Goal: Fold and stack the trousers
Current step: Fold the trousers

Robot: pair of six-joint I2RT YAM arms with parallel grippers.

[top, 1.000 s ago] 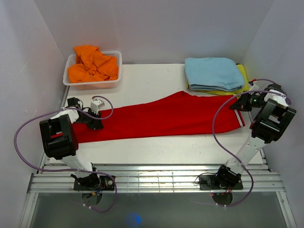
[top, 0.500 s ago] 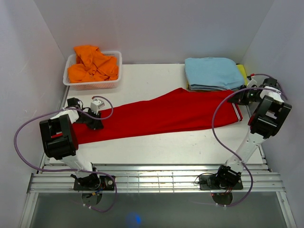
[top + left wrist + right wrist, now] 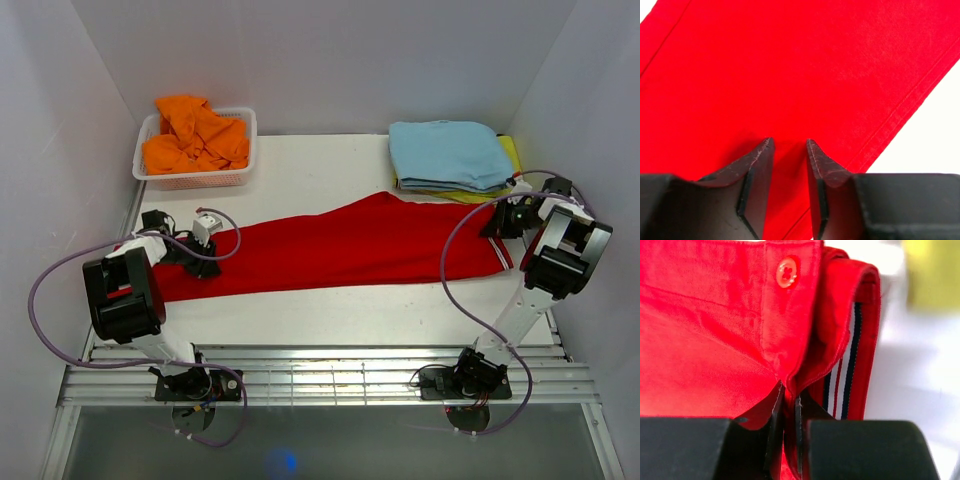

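Nearest us, the left claw (image 3: 789, 142) sits low on the left end of the trousers (image 3: 350, 245). Its fingers stand a narrow gap apart with red cloth between the tips, and we cannot tell whether they pinch a fold or merely press on it. The trousers lie stretched left to right across the desk (image 3: 330, 310). At their right end the right claw (image 3: 787, 392) is all but closed, nipping the waistband below a red button (image 3: 786, 272), beside a striped band (image 3: 842, 370). Farther back, a white basket (image 3: 200, 180) holds an orange garment (image 3: 195, 135) on the left, and a folded light blue garment (image 3: 448, 152) lies on the right
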